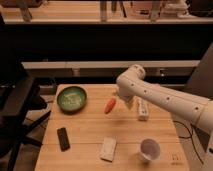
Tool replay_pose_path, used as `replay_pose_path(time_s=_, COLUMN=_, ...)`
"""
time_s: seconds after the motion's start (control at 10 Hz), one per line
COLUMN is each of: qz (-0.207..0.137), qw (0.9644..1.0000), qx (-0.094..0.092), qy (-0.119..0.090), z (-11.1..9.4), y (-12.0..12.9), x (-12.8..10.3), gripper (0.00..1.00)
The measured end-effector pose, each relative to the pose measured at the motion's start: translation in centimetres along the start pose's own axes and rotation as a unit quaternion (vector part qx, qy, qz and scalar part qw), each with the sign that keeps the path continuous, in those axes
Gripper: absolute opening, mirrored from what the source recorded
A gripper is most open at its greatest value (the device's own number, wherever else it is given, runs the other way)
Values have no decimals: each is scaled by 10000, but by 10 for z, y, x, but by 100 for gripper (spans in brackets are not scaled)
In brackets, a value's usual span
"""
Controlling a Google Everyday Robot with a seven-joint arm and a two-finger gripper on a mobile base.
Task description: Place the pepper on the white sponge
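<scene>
The small orange-red pepper point(110, 105) lies on the wooden table point(90, 127), just right of the green bowl. The white sponge point(108, 148), a flat pad, rests near the table's front edge, below the pepper. My gripper point(125, 102) hangs from the white arm's bend point(132, 80), close to the pepper's right side and well above the table. It is open with nothing in it. The arm's wrist partly covers it.
A green bowl point(72, 98) sits at the back left. A black flat object point(63, 138) lies front left, a white cup point(149, 149) front right, and a white labelled tube point(143, 110) right of the gripper. A dark chair point(15, 107) stands left of the table.
</scene>
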Motion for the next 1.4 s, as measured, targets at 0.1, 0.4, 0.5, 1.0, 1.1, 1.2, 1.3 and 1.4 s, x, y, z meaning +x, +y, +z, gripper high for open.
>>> replay_pose_path(time_s=0.1, qz=-42, qw=10000, qx=-13, qy=-6, z=3, y=-1, x=0, gripper=80)
replay_pose_path(time_s=0.4, qz=-234, qw=9997, qx=-60, qy=-24, z=14, y=-5, x=-3, gripper=80)
replay_pose_path(time_s=0.5, qz=-292, qw=9995, qx=-74, qy=-32, z=18, y=-7, x=-5, gripper=80)
replay_pose_path(time_s=1.0, qz=-520, qw=9985, qx=-180, qy=-82, z=33, y=-14, x=-9, gripper=80)
replay_pose_path(time_s=1.1, qz=-549, qw=9983, qx=-197, qy=-89, z=34, y=-14, x=-10, gripper=80)
replay_pose_path(time_s=1.2, qz=-581, qw=9979, qx=-253, qy=-108, z=37, y=-12, x=-10, gripper=80)
replay_pose_path(time_s=1.3, qz=-634, qw=9976, qx=-259, qy=-136, z=40, y=-14, x=-13, gripper=80)
replay_pose_path(time_s=1.4, qz=-700, qw=9970, qx=-284, qy=-188, z=48, y=-15, x=-16, gripper=80)
